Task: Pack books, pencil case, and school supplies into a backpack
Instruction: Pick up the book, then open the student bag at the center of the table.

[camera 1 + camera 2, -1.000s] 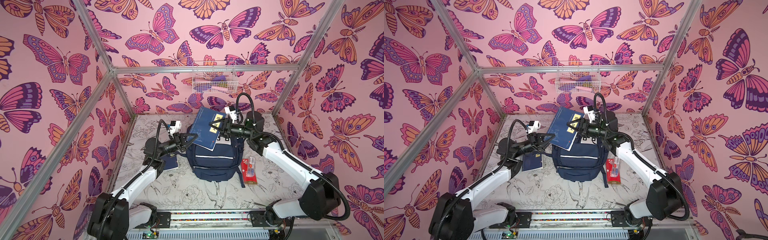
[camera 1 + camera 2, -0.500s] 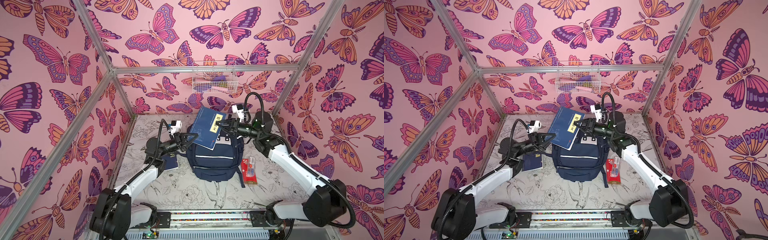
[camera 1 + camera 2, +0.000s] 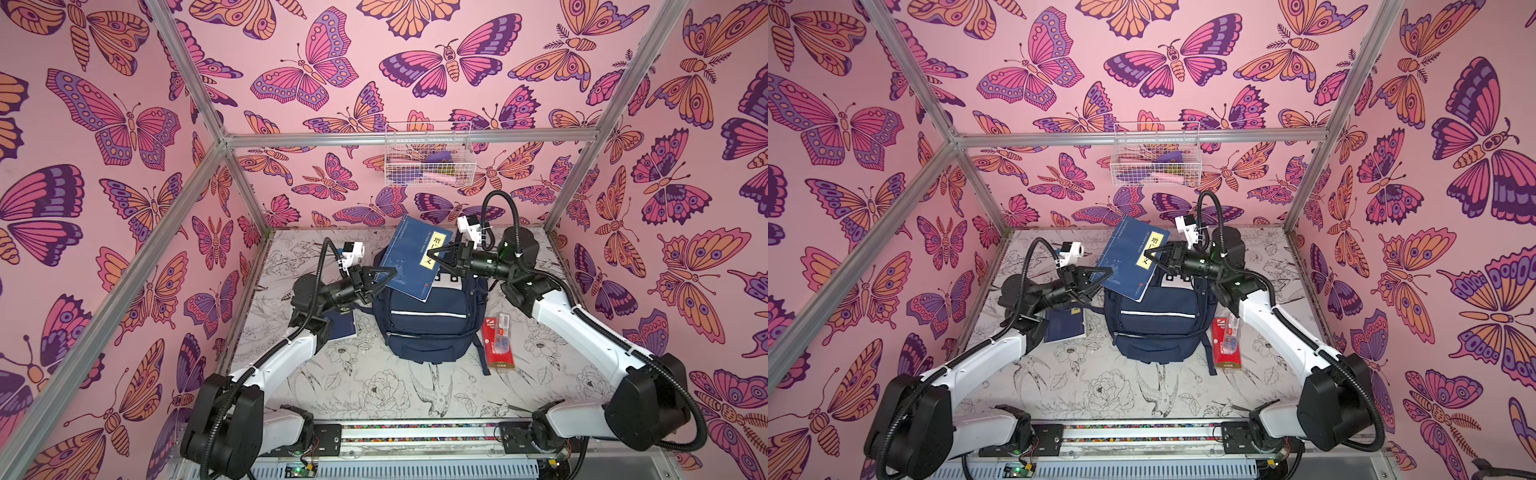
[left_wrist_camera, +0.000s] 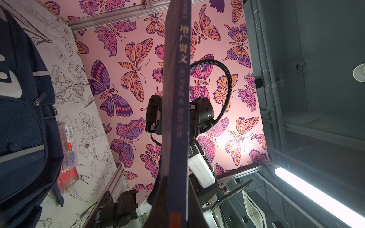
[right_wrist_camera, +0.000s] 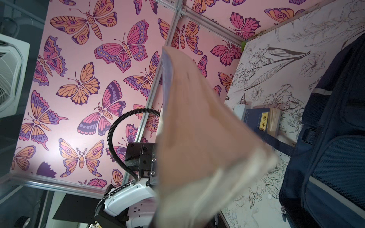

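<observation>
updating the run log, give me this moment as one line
left tool: shut on book | right tool: shut on book | book: held tilted over backpack

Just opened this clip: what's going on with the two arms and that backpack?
Both arms hold one blue book tilted in the air over the top end of the navy backpack, which lies on the table. The left hand is shut on one edge of the book, and the right hand on the opposite edge by the yellow label. The book is not yet inside. A second book lies beside the backpack under the left arm, and a red stationery pack lies on its other side.
</observation>
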